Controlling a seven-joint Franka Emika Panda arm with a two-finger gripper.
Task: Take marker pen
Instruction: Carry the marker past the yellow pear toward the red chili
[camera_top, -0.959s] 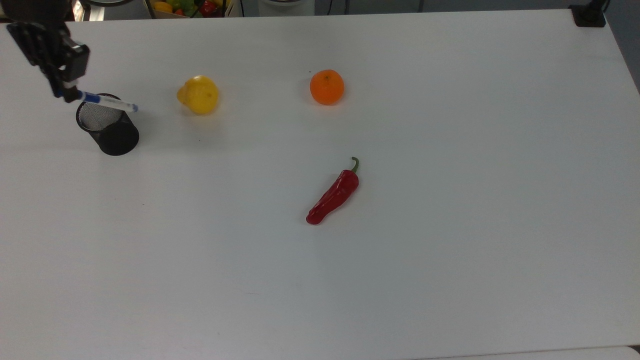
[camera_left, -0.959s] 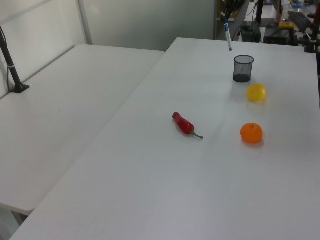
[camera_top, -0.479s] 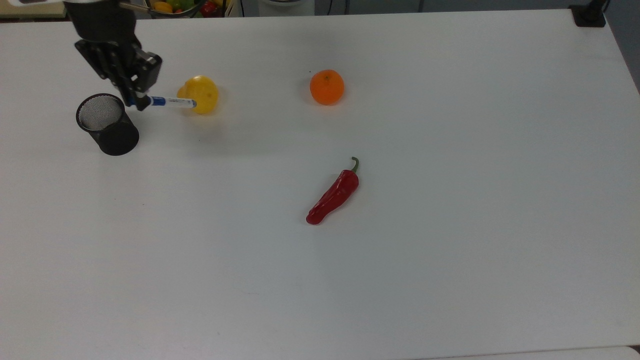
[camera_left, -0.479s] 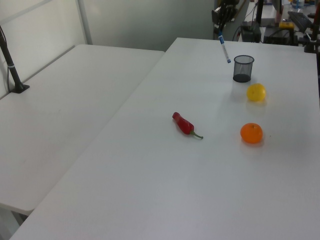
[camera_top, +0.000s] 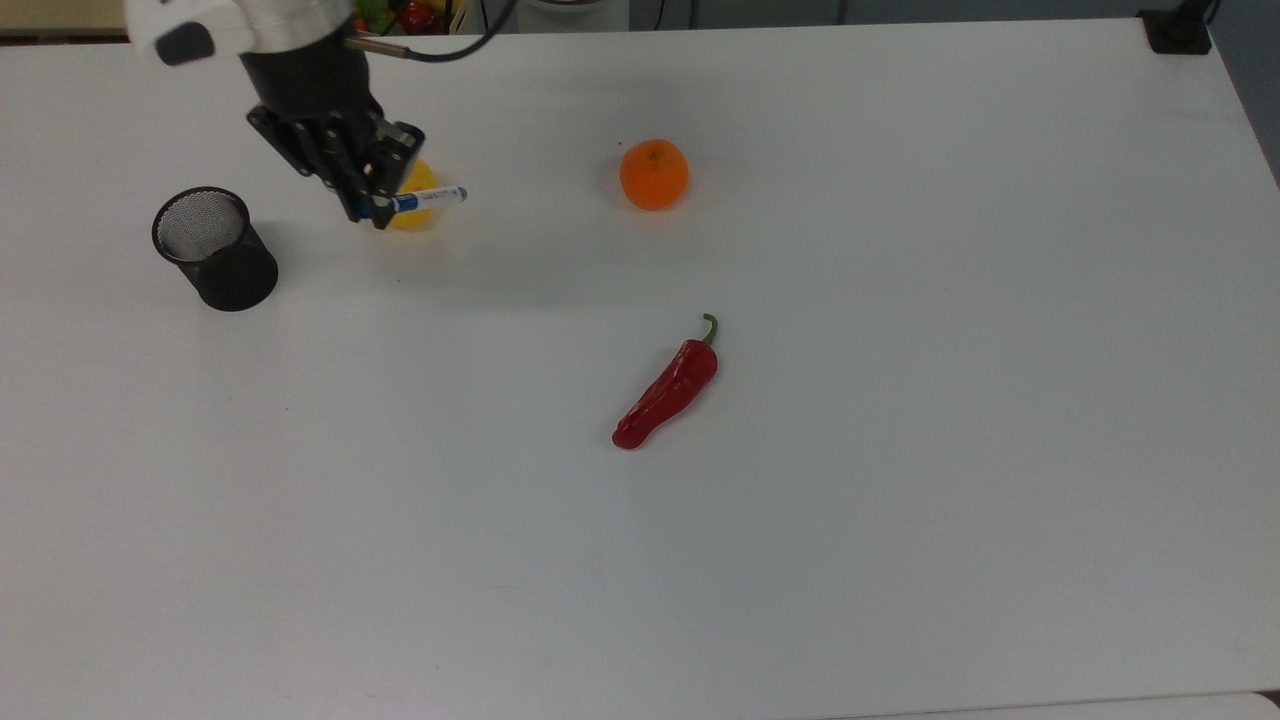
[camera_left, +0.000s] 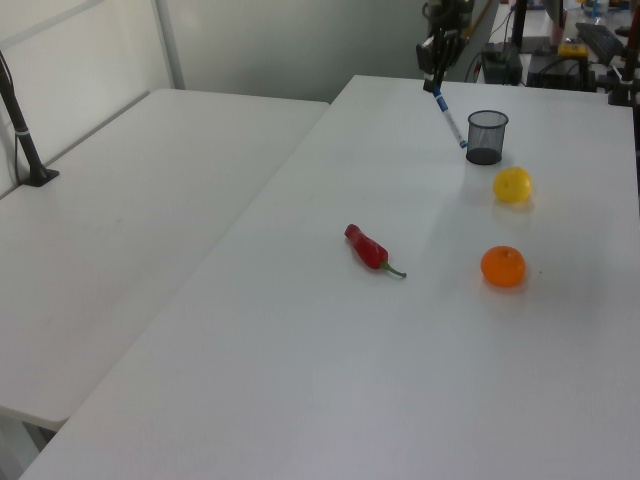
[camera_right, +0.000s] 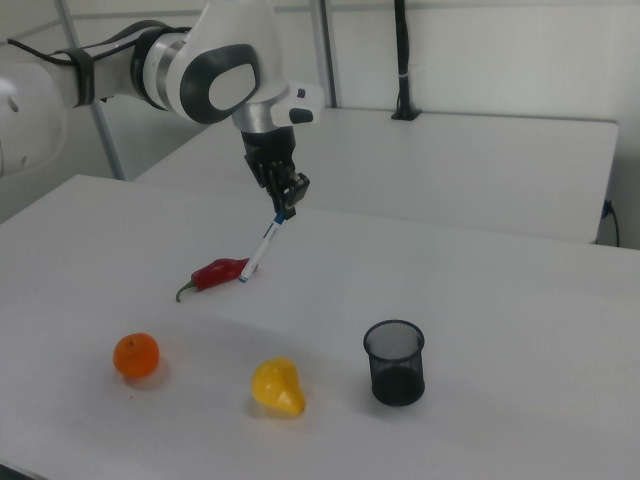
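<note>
White table (camera_top: 900, 500) carries a mesh pen cup (camera_top: 214, 248); fingers (camera_top: 372, 205), clenched on the marker pen (camera_top: 428, 198), have moved from the cup to above bare table.

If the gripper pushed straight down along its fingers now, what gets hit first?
Probably the bare table: the gripper, shut on the marker pen, hangs above it in the left view, though depth is unclear.
</note>
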